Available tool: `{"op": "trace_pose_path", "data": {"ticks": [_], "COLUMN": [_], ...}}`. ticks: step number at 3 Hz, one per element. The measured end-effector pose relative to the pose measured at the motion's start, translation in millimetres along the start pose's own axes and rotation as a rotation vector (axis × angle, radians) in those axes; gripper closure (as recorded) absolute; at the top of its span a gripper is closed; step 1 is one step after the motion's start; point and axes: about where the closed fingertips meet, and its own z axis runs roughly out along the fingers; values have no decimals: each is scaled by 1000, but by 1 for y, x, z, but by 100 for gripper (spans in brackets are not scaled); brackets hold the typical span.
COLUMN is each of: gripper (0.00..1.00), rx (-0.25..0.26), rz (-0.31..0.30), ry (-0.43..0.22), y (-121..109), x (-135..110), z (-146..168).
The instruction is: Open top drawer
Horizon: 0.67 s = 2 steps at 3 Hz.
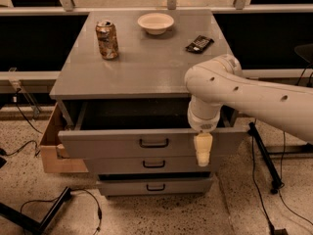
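The top drawer [112,142] of the grey cabinet stands pulled out toward me, its dark inside showing behind the front panel. Its black loop handle [153,143] is at the centre of the front. My gripper [203,153] hangs down from the white arm at the right part of the drawer front, right of the handle and apart from it. Two narrower drawers, the middle one [151,164] and the bottom one [155,186], sit below.
On the cabinet top [142,67] stand a drink can [107,39], a white bowl [155,23] and a dark snack packet [199,44]. A cardboard box [51,148] is at the cabinet's left. Cables and a black stand leg [264,155] lie on the floor.
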Motion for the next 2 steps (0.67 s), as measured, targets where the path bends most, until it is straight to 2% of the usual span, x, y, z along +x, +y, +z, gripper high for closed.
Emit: {"op": "trace_pose_path", "data": {"ticks": [1,2], "gripper": [18,40], "rx": [-93,-155], "rz": [-18,-12], "ry": [12,18], "y": [42,80], "x": [-8,-14], "z": [-4,-14]}}
